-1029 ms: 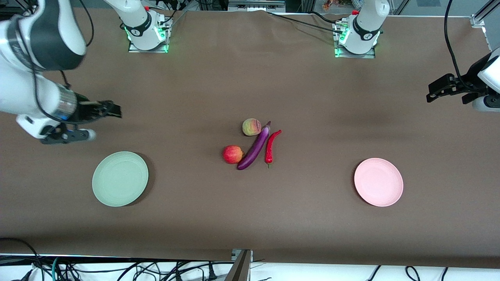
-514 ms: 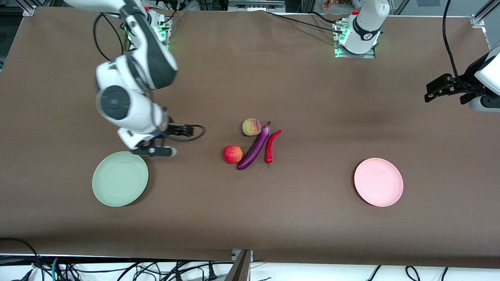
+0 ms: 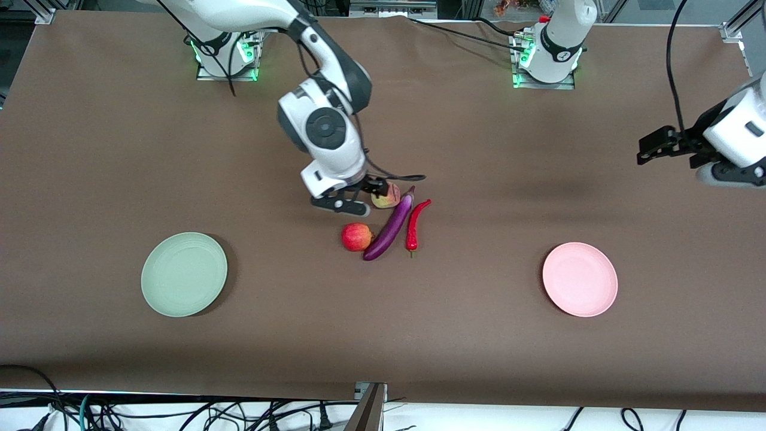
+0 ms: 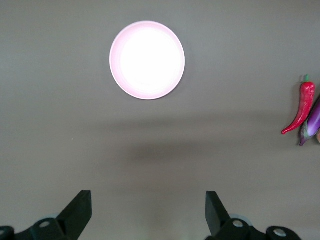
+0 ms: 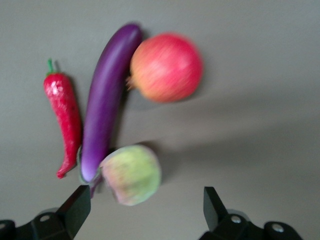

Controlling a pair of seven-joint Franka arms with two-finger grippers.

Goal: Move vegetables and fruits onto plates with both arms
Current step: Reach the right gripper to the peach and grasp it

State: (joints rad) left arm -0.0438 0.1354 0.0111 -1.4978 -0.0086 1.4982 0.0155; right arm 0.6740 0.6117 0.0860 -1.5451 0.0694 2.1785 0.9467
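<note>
eggplant diagonal, stem end beside peach

Eggplant crowds peach (touching).

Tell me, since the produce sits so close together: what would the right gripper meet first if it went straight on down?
Probably the peach, just ahead of the open right gripper, slightly off-centre; the eggplant lies beside it. Depth is uncertain.

A glossy purple eggplant lies beside a red chili with a green stem, a red pomegranate and a yellow-green, pink-blushed peach. The plates are mint green and pale pink on the plain brown table.
</note>
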